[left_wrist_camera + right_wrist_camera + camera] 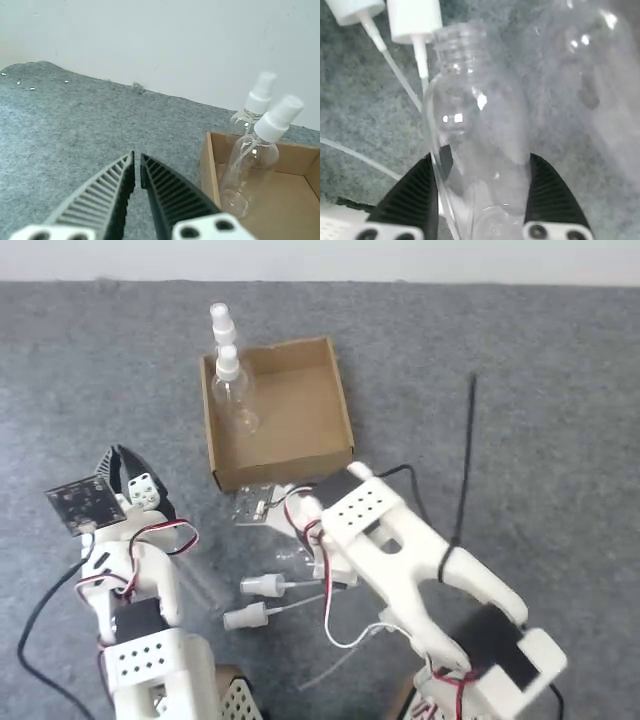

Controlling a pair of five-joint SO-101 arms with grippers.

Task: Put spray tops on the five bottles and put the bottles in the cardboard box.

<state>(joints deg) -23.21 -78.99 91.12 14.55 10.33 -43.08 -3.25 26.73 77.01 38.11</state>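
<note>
While its open threaded neck points away from the wrist at two loose spray tops (415,20), the uncapped bottle (470,100) lies lengthwise between the right gripper (481,159) fingers, which press both its sides low over the carpet just in front of the cardboard box (345,400). Another clear bottle (600,75) lies beside it. Two capped bottles stand in the box's far corner. The left gripper (137,156) hangs nearly closed and empty. Grey carpet (520,360) meets a white wall (160,40).
</note>
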